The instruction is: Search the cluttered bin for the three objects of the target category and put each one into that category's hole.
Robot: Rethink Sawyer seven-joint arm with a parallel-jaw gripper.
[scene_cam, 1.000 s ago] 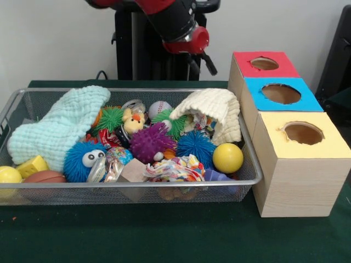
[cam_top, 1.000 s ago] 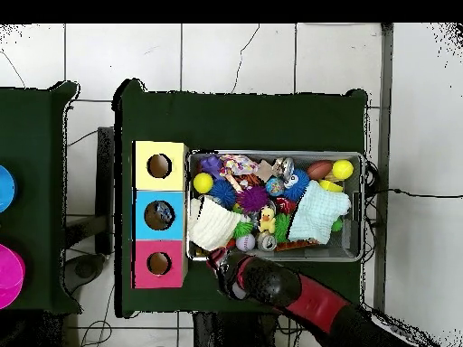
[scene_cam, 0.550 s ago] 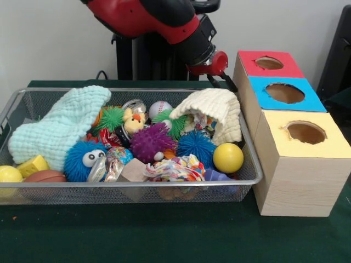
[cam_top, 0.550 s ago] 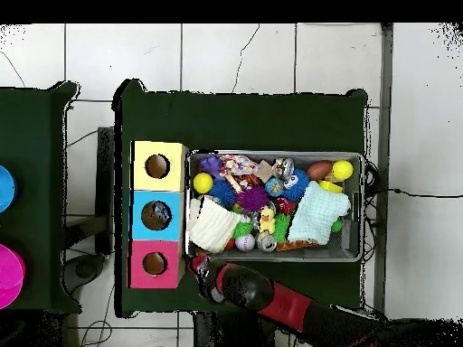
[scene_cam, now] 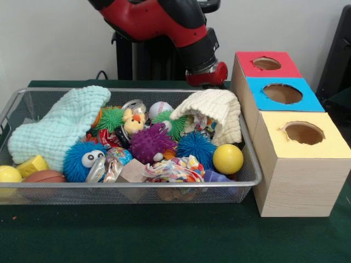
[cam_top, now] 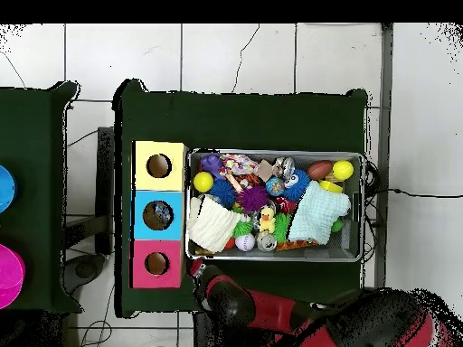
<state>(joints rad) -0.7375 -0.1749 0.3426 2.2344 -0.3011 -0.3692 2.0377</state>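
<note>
The wire-mesh bin (scene_cam: 249, 164) holds spiky rubber balls (scene_cam: 149, 142), waffle-weave cloths (scene_cam: 60, 125) and smooth spheres, while the end effector (scene_cam: 207, 76) beyond its far rim hides its fingers, state indeterminable.

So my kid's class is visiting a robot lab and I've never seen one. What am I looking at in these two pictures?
It is one red and black robot arm at a green table. One picture faces the robot across the table; the other looks straight down. A wire bin holds toys: fuzzy balls, a yellow ball, a baseball and two cloths. Beside it stands a wooden box with a red hole, a blue hole and a yellow hole. The arm's end hangs behind the bin; nothing visibly held.
</note>
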